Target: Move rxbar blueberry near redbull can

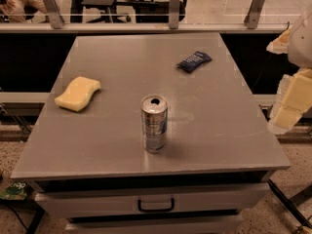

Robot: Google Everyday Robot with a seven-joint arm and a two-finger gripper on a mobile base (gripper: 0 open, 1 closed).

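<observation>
The rxbar blueberry (194, 61), a flat dark navy wrapper with pale lettering, lies on the grey table (117, 145) at the back right. The redbull can (154, 123), slim and silver with blue panels, stands upright near the table's front middle, its pull-tab top showing. The bar is well apart from the can, behind it and to its right. My gripper (288, 106), pale yellow and white, hangs at the right edge of the view, off the table's right side, level with the can and far from both things. It holds nothing that I can see.
A yellow sponge (78, 93) lies on the table's left side. A drawer with a handle (156, 204) sits under the front edge. A railing (170, 6) and seated people are behind the table. A cable lies on the floor at the lower left.
</observation>
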